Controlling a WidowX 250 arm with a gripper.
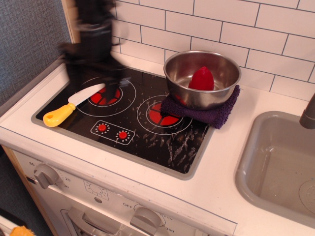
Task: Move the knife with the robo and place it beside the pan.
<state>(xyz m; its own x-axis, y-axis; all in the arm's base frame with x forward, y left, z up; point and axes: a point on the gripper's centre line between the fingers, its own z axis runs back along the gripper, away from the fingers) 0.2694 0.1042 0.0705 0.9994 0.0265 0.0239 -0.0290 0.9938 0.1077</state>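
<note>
The knife, with a white blade and a yellow handle, lies flat on the left of the black stovetop, blade pointing toward the back right. The steel pan sits at the back right of the stove on a purple cloth and holds a red object. The black robo gripper is motion-blurred above the left burner, just behind the knife's blade tip. Its fingers look spread apart and hold nothing.
A wooden post and the white tiled wall stand behind the stove. A grey sink is at the right, with a dark faucet at the edge. Oven knobs line the front.
</note>
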